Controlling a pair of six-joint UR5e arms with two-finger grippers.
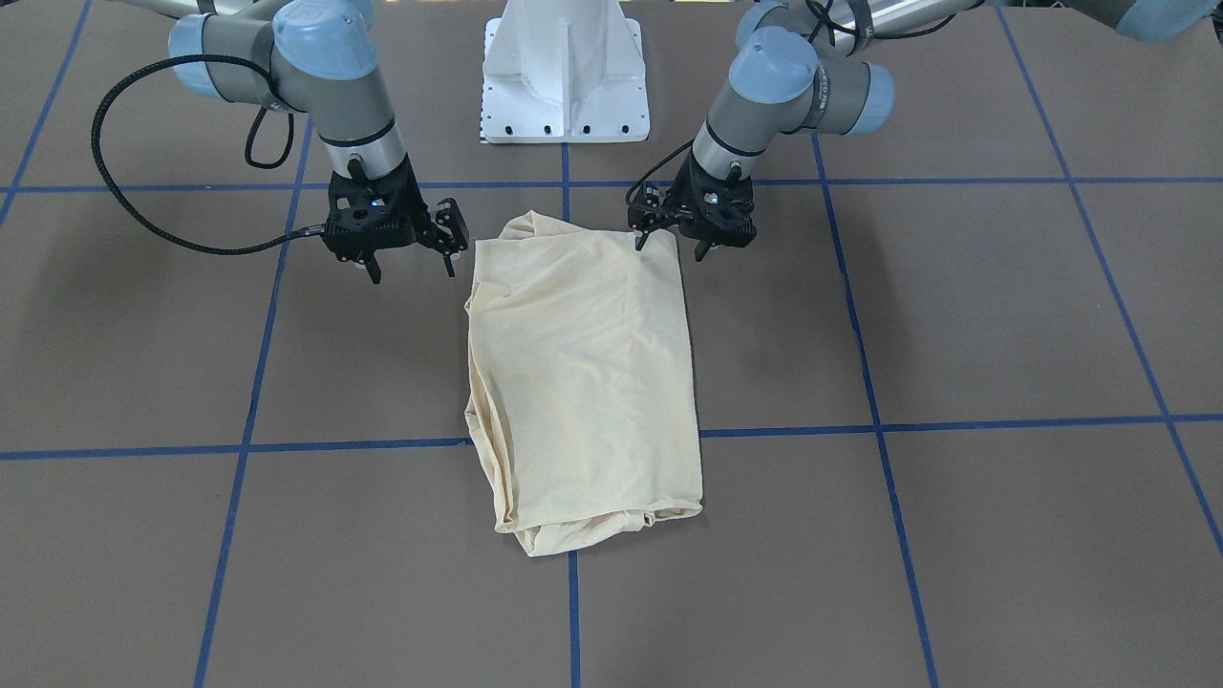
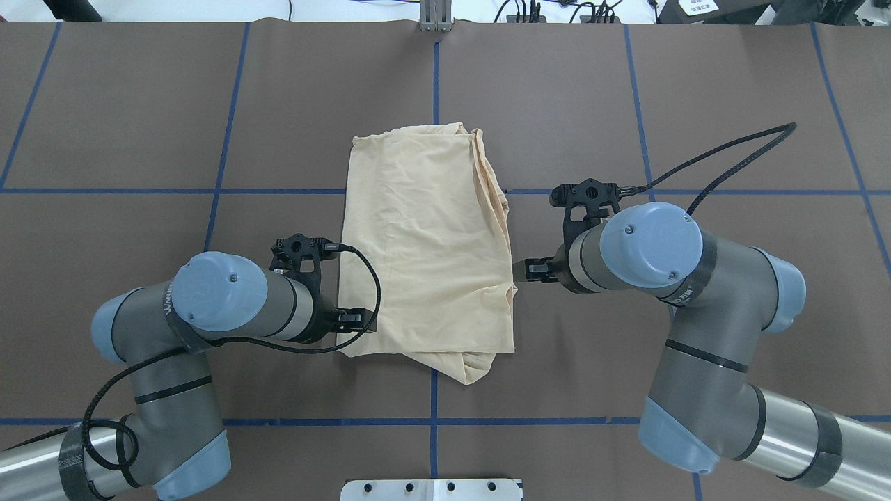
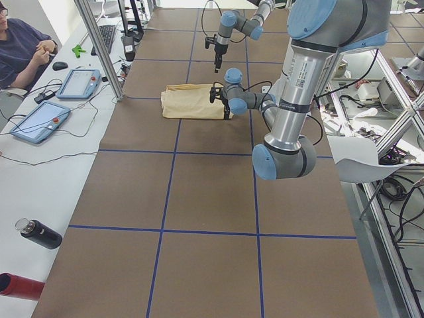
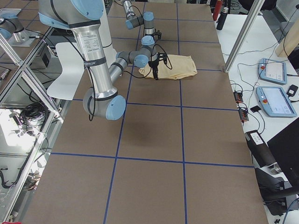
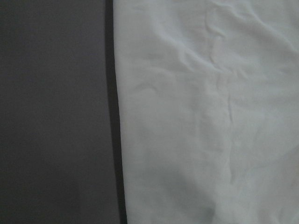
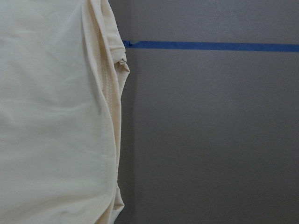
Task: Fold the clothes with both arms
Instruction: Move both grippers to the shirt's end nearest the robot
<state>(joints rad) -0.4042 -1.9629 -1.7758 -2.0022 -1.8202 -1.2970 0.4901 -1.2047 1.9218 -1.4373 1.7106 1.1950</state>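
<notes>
The pale cream-yellow shirt (image 1: 583,382) lies folded into a long rectangle in the middle of the table (image 1: 955,315), also in the overhead view (image 2: 424,236). Its print and neck label are hidden. My left gripper (image 1: 671,245) is open and points down at the shirt's near corner on my left side, one fingertip (image 1: 640,240) right at the cloth edge. It shows overhead (image 2: 350,319) too. My right gripper (image 1: 413,268) is open and hovers just beside the shirt's other near edge, clear of the cloth (image 2: 532,270). The wrist views show only shirt (image 5: 205,116) (image 6: 51,116) and table.
The white pedestal base (image 1: 564,76) stands behind the shirt on my side. Blue tape lines (image 1: 860,334) cross the brown table. A side bench with tablets (image 3: 78,83), a dark bottle (image 3: 38,233) and a seated operator (image 3: 20,46) lies beyond the far edge.
</notes>
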